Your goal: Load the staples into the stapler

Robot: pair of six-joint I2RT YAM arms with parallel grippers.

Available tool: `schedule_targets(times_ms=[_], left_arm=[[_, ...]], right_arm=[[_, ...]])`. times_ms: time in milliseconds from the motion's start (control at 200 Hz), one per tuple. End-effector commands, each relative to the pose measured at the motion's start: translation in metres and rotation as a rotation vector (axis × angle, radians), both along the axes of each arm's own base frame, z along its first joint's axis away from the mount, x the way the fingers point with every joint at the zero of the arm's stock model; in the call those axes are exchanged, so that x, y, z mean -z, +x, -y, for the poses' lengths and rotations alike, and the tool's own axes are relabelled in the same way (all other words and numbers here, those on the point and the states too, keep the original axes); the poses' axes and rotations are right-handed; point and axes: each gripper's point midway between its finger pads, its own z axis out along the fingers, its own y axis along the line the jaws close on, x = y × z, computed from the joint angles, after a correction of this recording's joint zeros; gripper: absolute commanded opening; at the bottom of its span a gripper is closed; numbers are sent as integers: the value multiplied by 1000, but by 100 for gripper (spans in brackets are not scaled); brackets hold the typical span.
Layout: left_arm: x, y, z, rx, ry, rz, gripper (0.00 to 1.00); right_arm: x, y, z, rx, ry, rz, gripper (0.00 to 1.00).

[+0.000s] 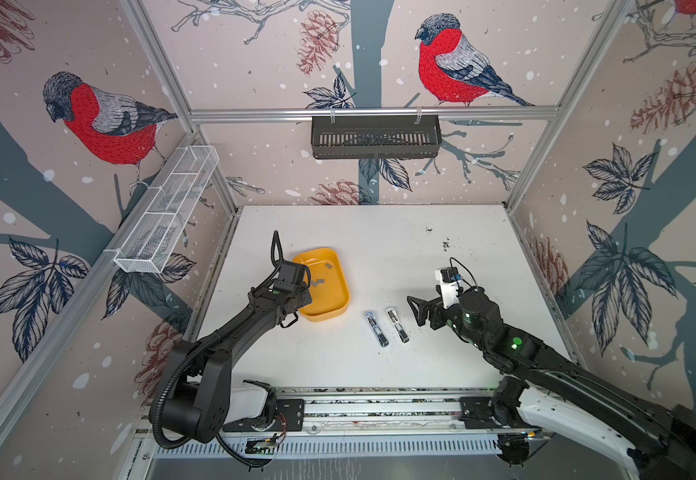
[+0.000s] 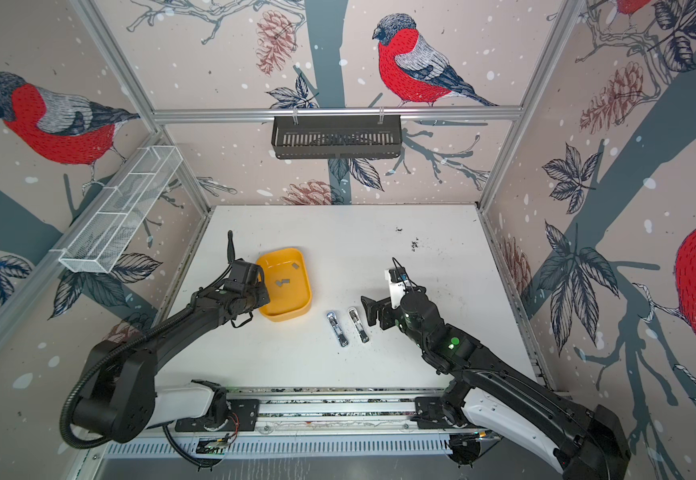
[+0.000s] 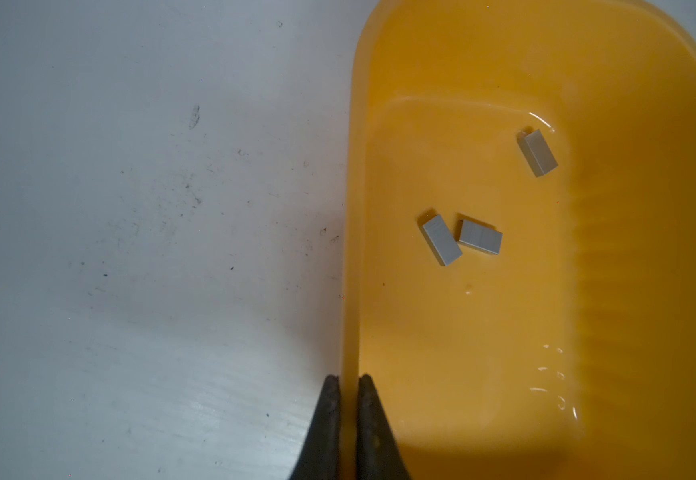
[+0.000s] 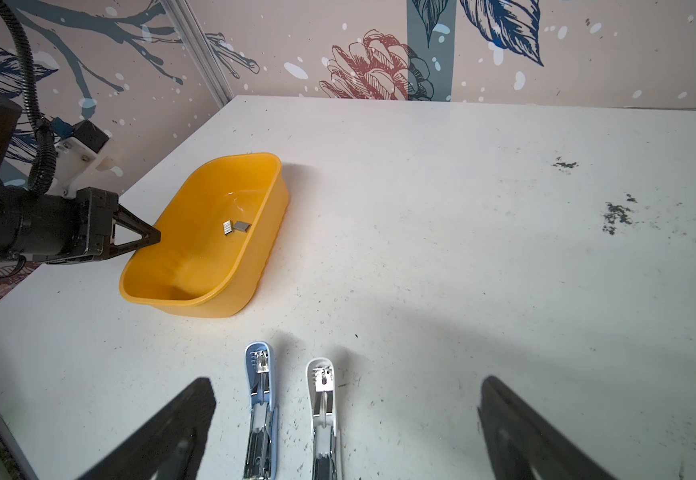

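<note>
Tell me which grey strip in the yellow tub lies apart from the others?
The lone strip at the far end of the yellow tub, away from the robot's base; the other two strips lie close together near its middle.

The yellow tub (image 3: pixel 649 249) is moulded plastic, smooth and glossy, with bright glints on its floor. The staples (image 3: pixel 480 237) inside the tub are grey metal with a dull satin finish, faintly lined. The table (image 3: pixel 130 249) beside the tub is white, matt, scuffed and speckled with dark grime. Near the tub, the blue stapler (image 4: pixel 259 399) and the white stapler (image 4: pixel 323 399) have smooth plastic shells and bright, shiny metal channels. At the tub's rim, the left gripper (image 3: pixel 348 379) has black, matt fingers, probably plastic; the view there is dim.
</note>
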Motion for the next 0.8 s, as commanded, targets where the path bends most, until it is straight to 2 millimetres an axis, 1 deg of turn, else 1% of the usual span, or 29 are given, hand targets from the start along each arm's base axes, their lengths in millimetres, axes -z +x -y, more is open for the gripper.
schedule_targets(times_ms=[0, 270, 365, 535, 640, 796], left_arm=[[4, -12, 3, -7, -23, -30, 6], [9, -29, 17, 16, -42, -43, 6], [8, -32, 22, 24, -50, -38, 6], [11, -36, 24, 24, -51, -45, 7], [10, -35, 26, 27, -52, -44, 18], [0, -30, 28, 32, -59, -23, 26]], right_arm=[[-9, 2, -2, 5, 31, 13, 100], [-8, 3, -2, 4, 30, 12, 100], [-7, 2, -2, 5, 31, 7, 100], [-8, 3, -1, 12, 27, 6, 100], [-9, 3, -1, 13, 29, 6, 100], [-9, 4, -1, 11, 25, 6, 100]])
